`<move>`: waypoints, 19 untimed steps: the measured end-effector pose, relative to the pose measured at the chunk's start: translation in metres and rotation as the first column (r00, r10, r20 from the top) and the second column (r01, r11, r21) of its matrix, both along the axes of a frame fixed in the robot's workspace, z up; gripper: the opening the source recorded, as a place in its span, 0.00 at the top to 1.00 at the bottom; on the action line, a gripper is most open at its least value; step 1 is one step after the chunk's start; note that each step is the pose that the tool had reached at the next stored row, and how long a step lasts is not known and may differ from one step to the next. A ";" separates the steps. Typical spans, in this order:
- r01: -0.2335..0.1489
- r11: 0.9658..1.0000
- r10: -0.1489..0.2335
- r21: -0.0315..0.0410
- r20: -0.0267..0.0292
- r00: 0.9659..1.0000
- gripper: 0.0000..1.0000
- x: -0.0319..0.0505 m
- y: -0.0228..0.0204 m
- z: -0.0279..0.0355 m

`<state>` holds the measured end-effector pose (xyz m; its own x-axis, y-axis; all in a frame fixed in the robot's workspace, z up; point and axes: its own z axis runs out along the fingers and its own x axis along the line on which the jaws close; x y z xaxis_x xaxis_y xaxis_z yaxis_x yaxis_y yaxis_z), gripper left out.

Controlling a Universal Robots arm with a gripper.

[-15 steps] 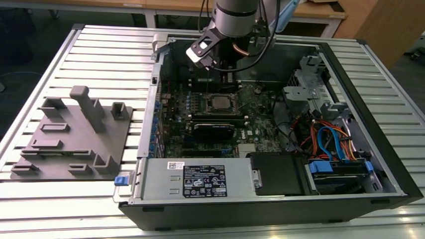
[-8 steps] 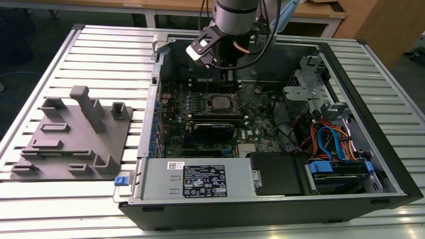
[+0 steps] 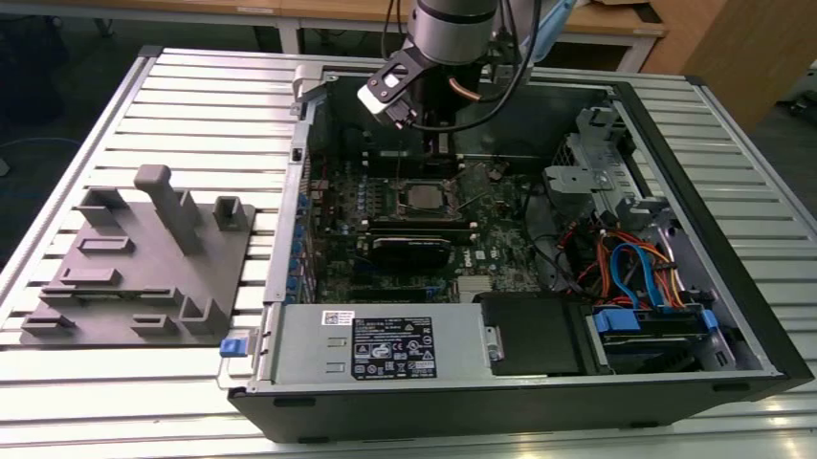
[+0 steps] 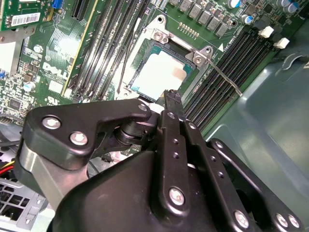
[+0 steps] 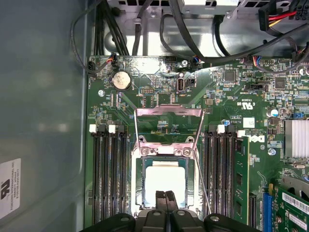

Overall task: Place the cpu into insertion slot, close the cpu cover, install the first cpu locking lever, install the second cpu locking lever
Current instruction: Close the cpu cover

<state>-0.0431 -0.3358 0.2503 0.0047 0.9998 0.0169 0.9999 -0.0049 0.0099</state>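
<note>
— Gripper (image 5: 166,195) is pinched shut and empty. Why does it hang just over the cpu (image 5: 165,180)?
— I think because the cpu already lies flat in the slot (image 5: 137,186). Cover (image 5: 168,111) stands tilted up, not yet closed.

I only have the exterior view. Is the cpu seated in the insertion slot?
Observer: Yes, in the first wrist view the cpu lies in the insertion slot.
Operator: Cover closed?
Observer: No, the cpu cover is swung open, clear of the slot.
Operator: And the gripper?
Observer: The gripper is shut, empty, its tips at the cpu's edge.
</note>
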 end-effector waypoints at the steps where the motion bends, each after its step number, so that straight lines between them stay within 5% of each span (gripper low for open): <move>1: 0.000 1.000 0.000 0.000 0.000 1.000 0.90 0.0000 0.0000 0.0003; 19: 0.000 1.000 0.000 0.000 0.000 1.000 0.90 0.0000 0.0000 0.0058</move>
